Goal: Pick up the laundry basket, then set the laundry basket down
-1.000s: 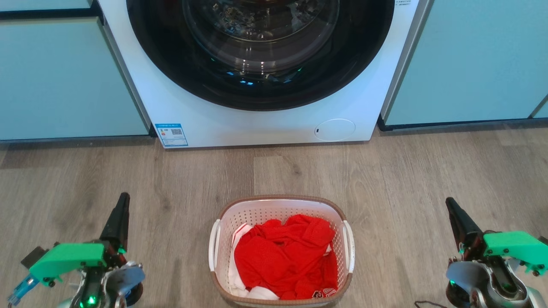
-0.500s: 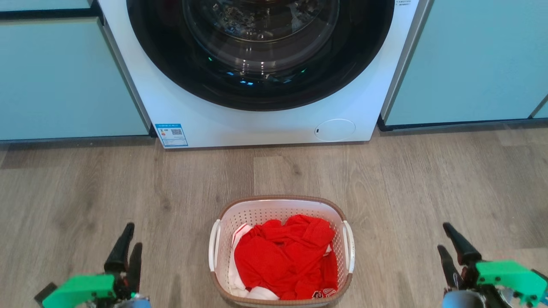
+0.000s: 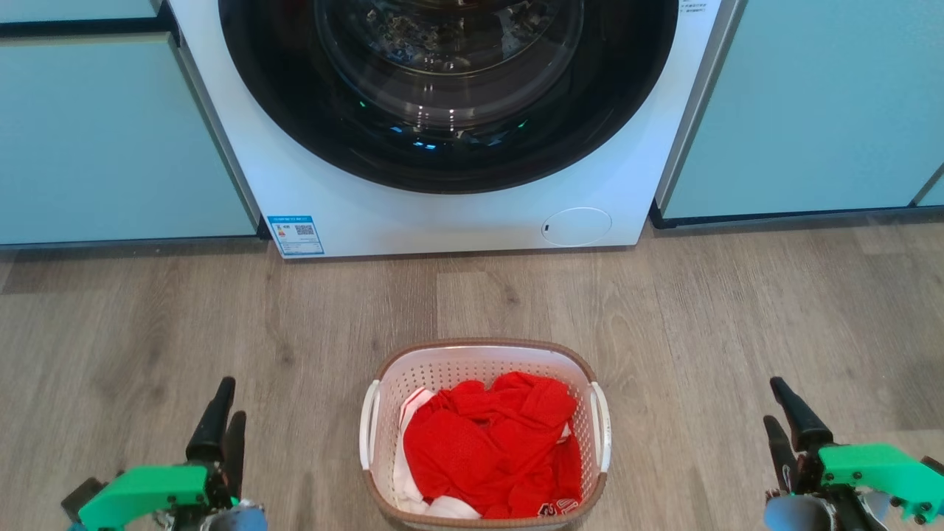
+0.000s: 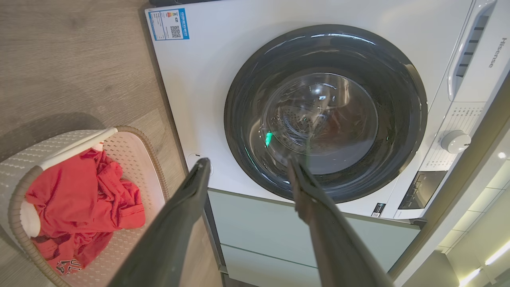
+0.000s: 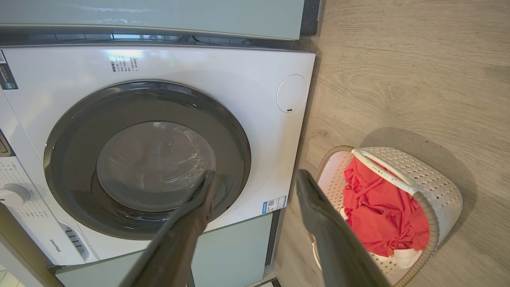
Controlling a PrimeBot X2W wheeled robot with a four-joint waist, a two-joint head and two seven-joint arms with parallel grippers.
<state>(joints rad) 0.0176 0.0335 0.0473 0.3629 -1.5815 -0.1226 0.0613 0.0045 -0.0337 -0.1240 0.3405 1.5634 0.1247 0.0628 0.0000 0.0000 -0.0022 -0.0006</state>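
on grained wood floor [image 3: 221, 317] sits the rounded, perforated laundry basket [image 3: 483, 344].

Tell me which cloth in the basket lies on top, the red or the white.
The red cloth lies on top and covers most of the laundry basket. The white cloth peeks out from under it at the left side and the front.

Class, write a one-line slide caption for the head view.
Open left gripper and open right gripper flank a laundry basket of red clothes before the washing machine.
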